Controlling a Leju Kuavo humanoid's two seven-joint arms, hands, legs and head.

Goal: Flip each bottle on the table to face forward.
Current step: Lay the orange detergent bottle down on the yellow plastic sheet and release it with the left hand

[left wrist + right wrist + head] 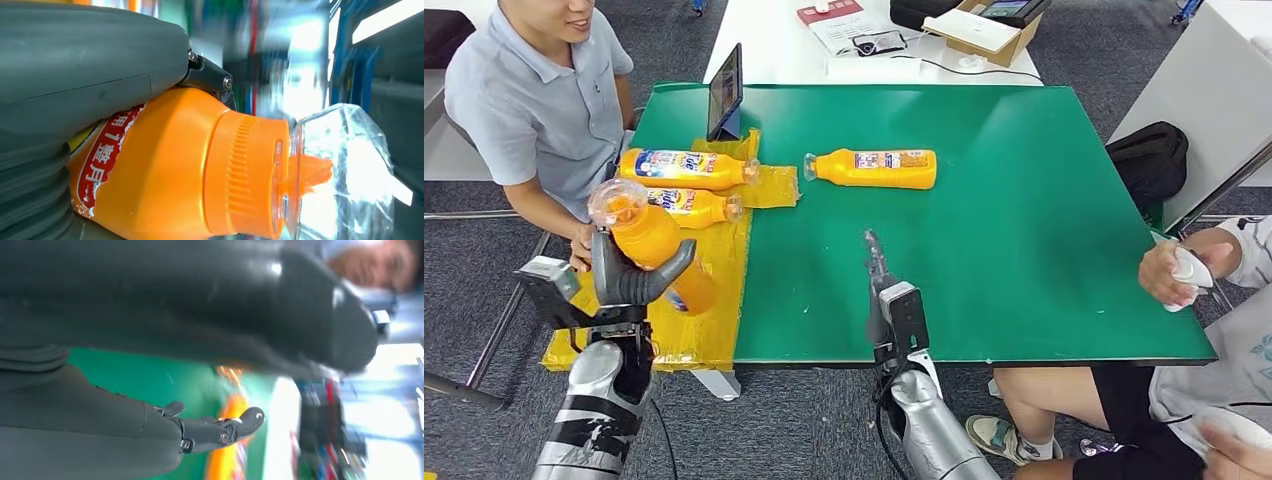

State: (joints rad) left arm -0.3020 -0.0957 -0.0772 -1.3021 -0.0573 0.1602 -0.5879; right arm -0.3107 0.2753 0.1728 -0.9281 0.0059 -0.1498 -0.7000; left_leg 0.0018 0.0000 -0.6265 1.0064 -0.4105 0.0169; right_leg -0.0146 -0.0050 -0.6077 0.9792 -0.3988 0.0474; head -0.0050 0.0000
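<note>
Bottles of orange plastic with clear caps were spread over the left half of the head view. One orange bottle (652,245) was gripped in the left hand (629,275) at the lower left, raised off the table with its clear cap tilted toward the upper left. Two more labelled orange bottles (686,169) (692,206) lay on their sides on a yellow plastic sheet (714,300) at the table's left edge, caps pointing right. A fourth orange bottle (876,168) lay on the green table top (1024,220) near the upper centre, cap pointing left. The right hand (879,290) hovered at the lower centre, fingers extended, holding nothing. A person in a grey shirt (534,100) sat at the upper left; another person's hand (1169,272) showed at the right edge.

From the left wrist view, the held bottle (170,170) filled the centre, with its ribbed orange collar and clear cap (340,170) toward the right, and the grey thumb (90,65) pressed along it.

From the right wrist view, blurred, the right hand's dark fingers (220,430) reached out straight and empty over the green surface (150,375).
</note>
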